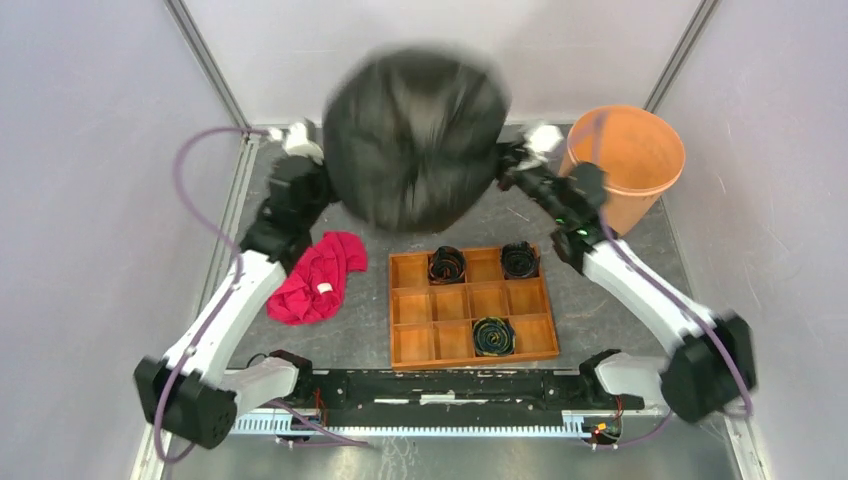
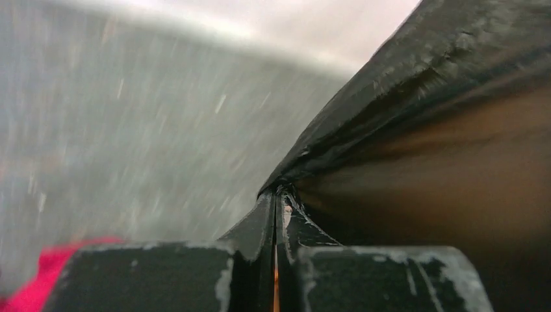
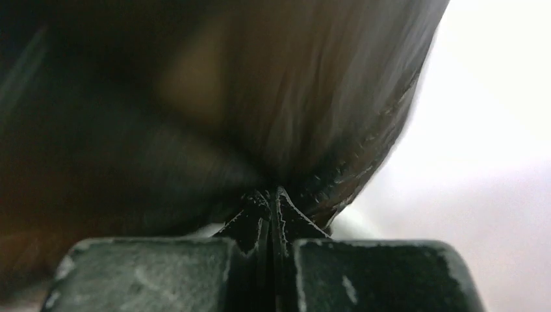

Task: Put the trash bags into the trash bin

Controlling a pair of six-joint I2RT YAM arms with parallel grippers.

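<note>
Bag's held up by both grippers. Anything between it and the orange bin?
No loose object. The trash bag, pinched by the left gripper and right gripper, hangs beside the open bin; only the right arm's wrist sits between them. Wooden tray and red cloth lie off that line.

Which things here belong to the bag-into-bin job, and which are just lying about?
In the job:
- thin glossy black plastic film bag, pinched by the left gripper and the right gripper
- round pale orange plastic bucket

Lying about:
- crumpled red cloth
- compartmented wooden tray
- three dark coiled rolls in its compartments
</note>
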